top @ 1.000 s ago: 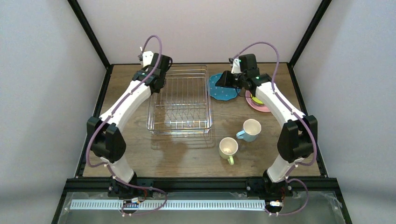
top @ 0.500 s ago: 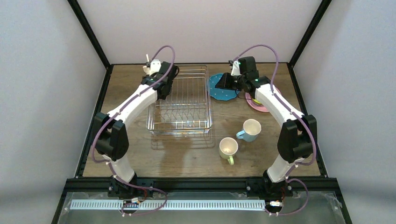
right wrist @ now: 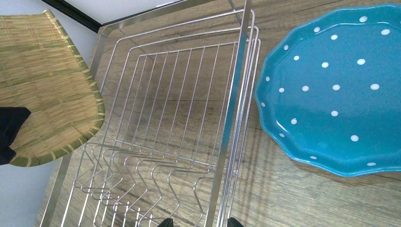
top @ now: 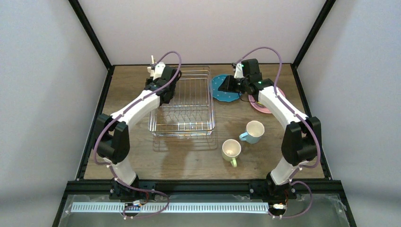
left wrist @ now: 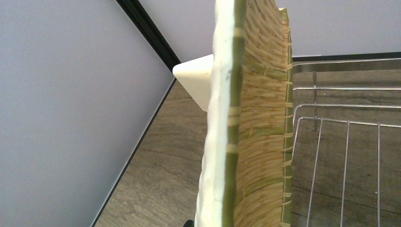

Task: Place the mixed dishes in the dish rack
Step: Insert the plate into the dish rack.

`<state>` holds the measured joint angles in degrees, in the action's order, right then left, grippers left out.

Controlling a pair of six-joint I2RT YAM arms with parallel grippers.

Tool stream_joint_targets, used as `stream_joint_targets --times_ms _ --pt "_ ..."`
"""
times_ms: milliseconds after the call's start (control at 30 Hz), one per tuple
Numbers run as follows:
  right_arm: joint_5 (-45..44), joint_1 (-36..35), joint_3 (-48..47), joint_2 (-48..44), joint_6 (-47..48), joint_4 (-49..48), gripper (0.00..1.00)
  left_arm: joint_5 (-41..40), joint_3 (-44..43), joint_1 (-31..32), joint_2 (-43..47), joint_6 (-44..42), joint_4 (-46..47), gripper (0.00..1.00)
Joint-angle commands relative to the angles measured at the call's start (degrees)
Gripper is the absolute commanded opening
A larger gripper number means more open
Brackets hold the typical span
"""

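Observation:
My left gripper (top: 160,81) is shut on the tan woven-look plate (left wrist: 265,142), which it holds upright on edge above the far-left corner of the dish rack (top: 184,101). From the right wrist the same plate (right wrist: 45,85) hangs just left of the rack (right wrist: 165,118). My right gripper (right wrist: 199,223) is open and holds nothing. It hovers over the rack's right wall, beside the teal dotted plate (right wrist: 331,90). The pink plate (top: 267,107) lies under the right arm. A lime sliver of the bowl (top: 258,100) shows on it. Two mugs stand nearer, one light-blue (top: 254,131) and one yellow-green (top: 231,150).
The teal plate (top: 224,89) lies flat on the wooden table (top: 189,161), touching or nearly touching the rack's right side. Black frame posts and grey walls close in the back and both sides. The rack's prongs fill its near half.
The left arm has carried the woven plate to the right, from beside the rack's far-left corner to over it. The right arm has barely moved.

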<state>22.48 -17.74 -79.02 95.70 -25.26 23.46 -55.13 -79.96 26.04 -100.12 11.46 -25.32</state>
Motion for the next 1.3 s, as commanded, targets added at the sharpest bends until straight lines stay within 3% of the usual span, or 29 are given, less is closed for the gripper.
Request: stream_joint_targets --times_ms 0,533,1267 --pt "-0.2 -0.4 0.7 -1.5 1.2 -0.8 0.64 0.5 1.7 0.0 1.0 -2.0 3.7 0.03" --pt "-0.6 -0.4 2.7 -2.6 1.5 -2.0 0.65 -0.2 3.9 0.0 -1.6 -3.9 8.8 0.03" --pt "-1.1 -0.4 9.7 -5.4 -2.2 -10.6 0.65 -10.6 4.8 0.0 -7.0 -8.8 15.2 0.03"
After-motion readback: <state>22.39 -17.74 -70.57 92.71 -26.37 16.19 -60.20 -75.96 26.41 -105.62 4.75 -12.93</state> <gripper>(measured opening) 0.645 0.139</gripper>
